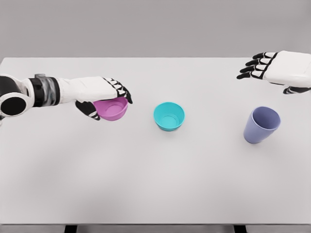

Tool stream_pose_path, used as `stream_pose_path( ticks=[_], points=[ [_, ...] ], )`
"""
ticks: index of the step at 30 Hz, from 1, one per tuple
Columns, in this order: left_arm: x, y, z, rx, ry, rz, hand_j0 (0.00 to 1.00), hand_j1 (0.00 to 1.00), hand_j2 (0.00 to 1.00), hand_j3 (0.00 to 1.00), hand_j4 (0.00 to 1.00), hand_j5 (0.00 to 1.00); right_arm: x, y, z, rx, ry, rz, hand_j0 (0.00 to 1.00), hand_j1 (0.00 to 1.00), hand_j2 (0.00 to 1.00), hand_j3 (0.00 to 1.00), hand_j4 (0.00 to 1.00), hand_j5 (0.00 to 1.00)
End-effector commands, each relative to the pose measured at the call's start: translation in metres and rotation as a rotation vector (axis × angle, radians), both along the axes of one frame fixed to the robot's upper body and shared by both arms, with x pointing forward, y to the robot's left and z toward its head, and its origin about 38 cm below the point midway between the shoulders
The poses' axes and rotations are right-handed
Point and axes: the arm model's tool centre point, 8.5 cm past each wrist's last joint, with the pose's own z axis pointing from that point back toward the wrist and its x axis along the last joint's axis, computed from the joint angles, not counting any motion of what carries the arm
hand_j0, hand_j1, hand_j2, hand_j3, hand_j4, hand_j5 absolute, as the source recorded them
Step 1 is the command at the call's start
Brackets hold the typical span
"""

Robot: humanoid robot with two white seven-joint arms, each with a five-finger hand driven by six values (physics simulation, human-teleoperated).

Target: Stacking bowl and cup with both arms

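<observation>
Cup: your lavender-blue plastic cup (261,124) stands upright on the right side of the table, nearest to you of the three vessels, its open mouth up and nothing inside that you can see.
Table: the white flat tabletop (146,179) carries everything; its near edge runs along the bottom of your view.
Teal bowl: you see the small round teal bowl (169,116) near the middle of the table, upright, standing by itself between the cup and the pink bowl and touching neither.
Pink bowl: the small round pink-magenta bowl (112,108) sits to the left of the teal one, tilted a little toward you; you cannot tell whether its base touches the table.
Left hand: your left hand (104,99) comes in from the left edge and is clamped on the pink bowl, dark fingertips over its far rim and thumb under its near-left side.
Right hand: your right hand (272,69) hovers at the far right, beyond the cup and well apart from it, fingers spread and pointing left, holding nothing.
</observation>
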Motion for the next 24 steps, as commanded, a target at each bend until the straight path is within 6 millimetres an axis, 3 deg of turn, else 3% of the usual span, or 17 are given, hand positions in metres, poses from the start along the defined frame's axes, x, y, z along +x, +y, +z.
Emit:
stream_pose_path(
  ticks=[1, 24],
  points=[
    [0.000, -0.007, 0.000, -0.011, 0.001, -0.012, 0.69, 0.69, 0.69, 0.69, 0.69, 0.69, 0.000, 0.000, 0.000, 0.003, 0.000, -0.003, 1.00, 1.00, 1.00, 1.00, 1.00, 1.00],
    [0.000, -0.058, 0.002, -0.050, -0.041, -0.107, 0.69, 0.69, 0.69, 0.69, 0.69, 0.69, -0.002, -0.008, 0.008, -0.006, -0.017, -0.019, 1.00, 1.00, 1.00, 1.00, 1.00, 1.00]
  ],
)
